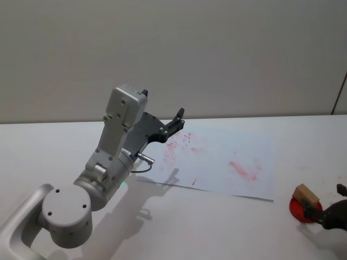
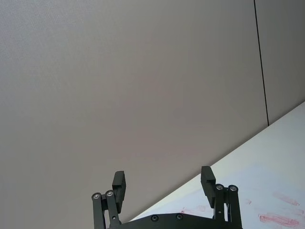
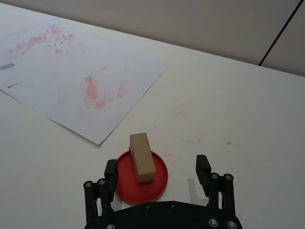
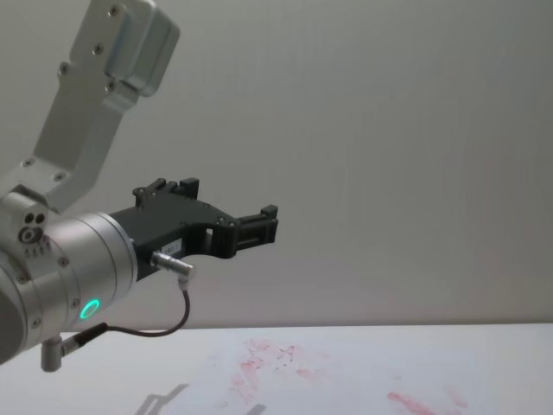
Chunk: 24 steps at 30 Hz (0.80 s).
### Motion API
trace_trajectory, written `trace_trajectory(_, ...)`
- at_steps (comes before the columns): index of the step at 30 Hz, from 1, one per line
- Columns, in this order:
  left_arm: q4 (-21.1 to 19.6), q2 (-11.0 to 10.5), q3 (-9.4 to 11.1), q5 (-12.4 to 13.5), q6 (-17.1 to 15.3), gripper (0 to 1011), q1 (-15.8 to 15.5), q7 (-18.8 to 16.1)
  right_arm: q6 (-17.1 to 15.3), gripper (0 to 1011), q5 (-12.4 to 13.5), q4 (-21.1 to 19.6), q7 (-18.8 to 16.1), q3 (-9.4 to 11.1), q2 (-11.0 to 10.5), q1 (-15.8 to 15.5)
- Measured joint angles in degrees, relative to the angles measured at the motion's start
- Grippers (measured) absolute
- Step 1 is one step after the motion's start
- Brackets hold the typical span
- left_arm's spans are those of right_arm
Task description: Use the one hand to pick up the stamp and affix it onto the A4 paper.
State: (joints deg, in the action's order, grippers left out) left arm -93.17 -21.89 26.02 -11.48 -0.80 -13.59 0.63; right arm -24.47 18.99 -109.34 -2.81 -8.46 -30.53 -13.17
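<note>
1. Plainly, the stamp (image 3: 142, 157) lies flat on a red ink pad (image 3: 159, 179) on the worktop, near the A4 paper's (image 3: 71, 81) right front corner.
2. The right gripper (image 3: 157, 166) hovers just to the right of it, jaws wide open and empty; the block sits ahead between them, nearer one jaw.
3. Its long axis points away from the jaws, so they would close across its narrow width.
4. The left gripper (image 1: 176, 120), open-jawed and empty, hangs raised over the paper's far-left corner.

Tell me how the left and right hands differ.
The left hand is raised in the air, aimed at the wall; the right hand is low over the table. The left hand has nothing before it; the right hand faces the stamp on a red pad. Both are open and empty.
</note>
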Motion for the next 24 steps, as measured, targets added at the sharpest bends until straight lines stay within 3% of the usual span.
trace_trajectory(11,0.00,0.00,0.00,0.00,0.00,1001,0.00,0.00,-2.01,995,-2.30,2.41,-2.16,-0.94,1.44,2.78)
trace_trajectory(24,0.00,0.00,0.00,0.00,0.00,1001,0.00,0.00,-3.00,641,-3.55,3.72,-3.30,-1.42,2.22,4.26)
